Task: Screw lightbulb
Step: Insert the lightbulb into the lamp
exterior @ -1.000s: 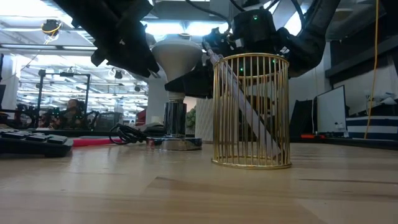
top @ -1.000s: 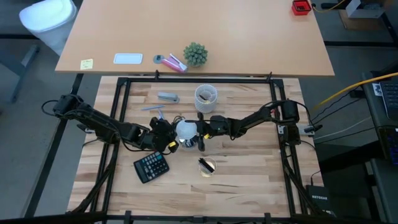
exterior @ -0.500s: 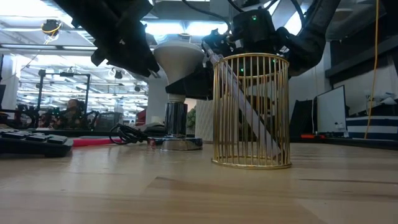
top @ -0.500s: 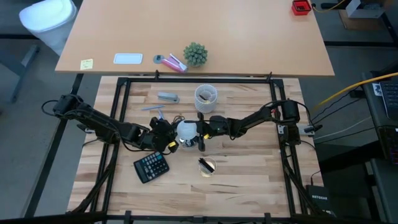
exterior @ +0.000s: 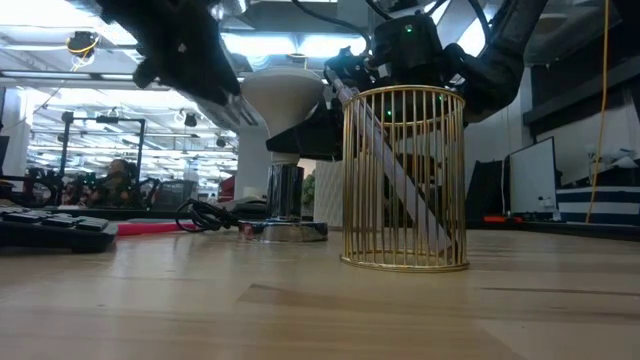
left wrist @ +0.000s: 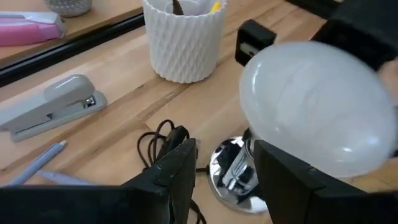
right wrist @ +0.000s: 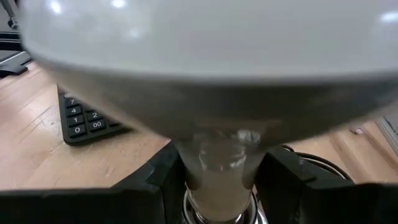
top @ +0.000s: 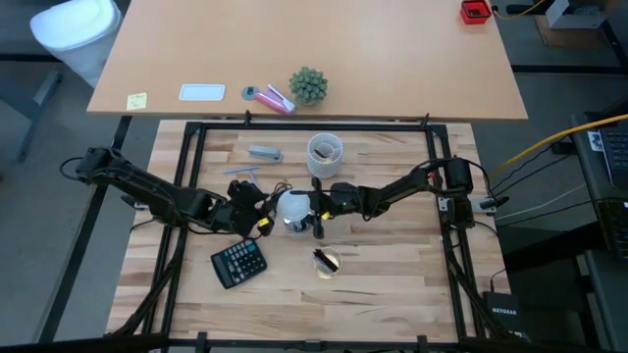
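We see the right gripper (right wrist: 217, 180) clamped on the lightbulb (top: 291, 205) neck, upright in the socket (exterior: 285, 230) at table centre; left gripper (left wrist: 224, 174) released at its nine o'clock. A tilt risks cross-threading.

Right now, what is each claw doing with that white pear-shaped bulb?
Left gripper: open, empty, beside the white pear-shaped lightbulb.
Right gripper: closed around the lightbulb's neck.
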